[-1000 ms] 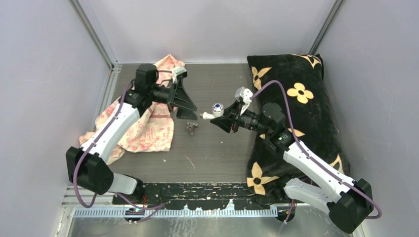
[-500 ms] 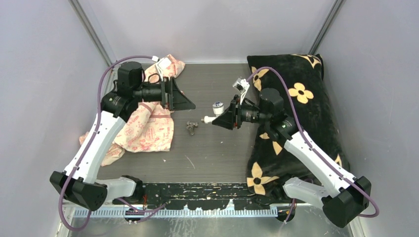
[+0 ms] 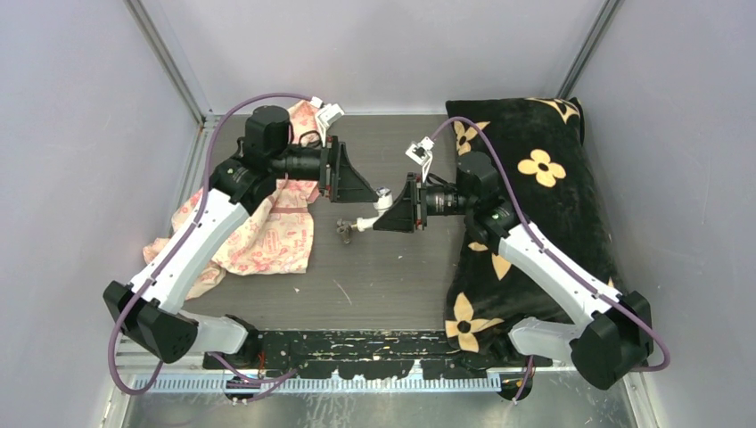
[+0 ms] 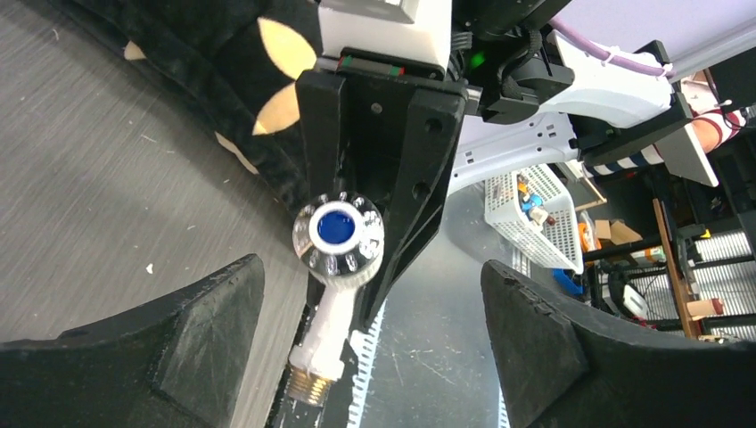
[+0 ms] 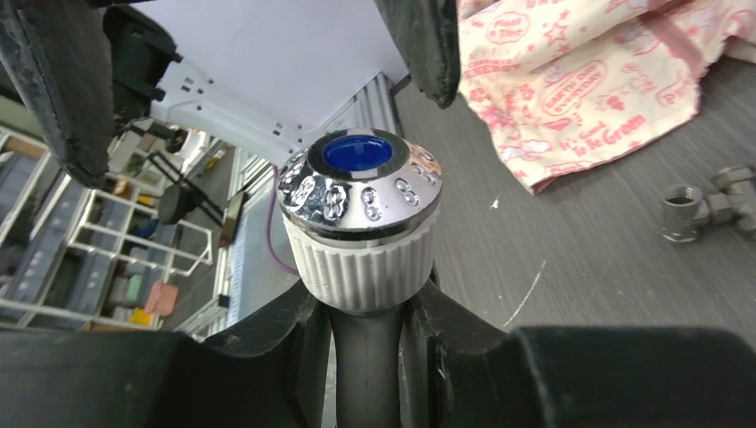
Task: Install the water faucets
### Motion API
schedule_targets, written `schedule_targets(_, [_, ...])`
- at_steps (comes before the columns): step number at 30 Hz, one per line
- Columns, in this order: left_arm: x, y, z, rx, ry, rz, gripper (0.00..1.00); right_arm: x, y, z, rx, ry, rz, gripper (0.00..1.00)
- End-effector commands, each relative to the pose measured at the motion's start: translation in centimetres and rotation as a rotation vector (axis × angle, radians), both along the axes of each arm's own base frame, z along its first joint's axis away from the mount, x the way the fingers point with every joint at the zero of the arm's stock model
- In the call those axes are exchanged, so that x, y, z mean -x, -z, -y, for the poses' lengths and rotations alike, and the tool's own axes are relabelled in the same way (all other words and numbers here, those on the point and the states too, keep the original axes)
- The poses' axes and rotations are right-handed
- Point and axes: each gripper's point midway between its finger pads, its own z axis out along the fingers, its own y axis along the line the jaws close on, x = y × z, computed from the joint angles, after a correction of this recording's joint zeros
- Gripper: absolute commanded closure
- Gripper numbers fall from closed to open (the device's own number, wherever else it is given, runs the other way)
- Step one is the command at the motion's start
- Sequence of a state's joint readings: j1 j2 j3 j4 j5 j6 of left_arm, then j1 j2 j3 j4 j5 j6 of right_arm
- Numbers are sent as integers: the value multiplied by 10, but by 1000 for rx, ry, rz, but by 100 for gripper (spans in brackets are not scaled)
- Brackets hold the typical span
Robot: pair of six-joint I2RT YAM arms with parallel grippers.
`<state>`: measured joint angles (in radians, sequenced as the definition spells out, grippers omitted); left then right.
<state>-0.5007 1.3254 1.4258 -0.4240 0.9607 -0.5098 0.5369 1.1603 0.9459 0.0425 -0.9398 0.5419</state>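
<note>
Top external view: the right claw [image 3: 382,218] clamps the tap [image 3: 365,221] by its stem. The left claw [image 3: 370,193] stands wide open, flanking the knob without touching. The fitting [image 3: 345,231] lies on the table [image 3: 392,276] just below both claws' tips.

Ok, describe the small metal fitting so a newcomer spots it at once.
On the dark table, look between the pink printed cloth and the black flowered cushion. The fitting lies on the bare strip there, nearer the cloth. It is the only small grey metal piece, and nothing holds it.
</note>
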Motion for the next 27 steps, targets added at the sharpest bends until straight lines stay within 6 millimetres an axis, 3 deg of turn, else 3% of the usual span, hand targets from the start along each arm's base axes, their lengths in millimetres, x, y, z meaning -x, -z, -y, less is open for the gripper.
schedule_targets(1, [6, -13, 6, 12, 66, 58, 13, 17, -47, -4, -103, -147, 105, 99])
schedule_targets(11, [12, -1, 22, 9, 144, -27, 31, 18, -52, -4, -119, -163, 141, 99])
schedule_targets(17, [12, -5, 24, 37, 154, -42, 61, 17, -43, -5, -99, -166, 118, 99])
schedule_targets(21, [14, -5, 25, 40, 170, -51, 99, 16, -39, -5, -85, -156, 110, 99])
schedule_targets(23, [15, -5, 24, 41, 173, -50, 100, 9, -39, -4, -73, -113, 112, 97])
schedule_targets(24, [15, -6, 24, 42, 172, -43, 100, 9, -39, -3, -66, -101, 110, 88])
schedule_targets(26, [17, -6, 22, 40, 172, -31, 100, 8, -38, 0, -53, -87, 92, 50])
schedule_targets(27, [17, -7, 22, 40, 170, -23, 100, 8, -37, 2, -47, -84, 81, 41])
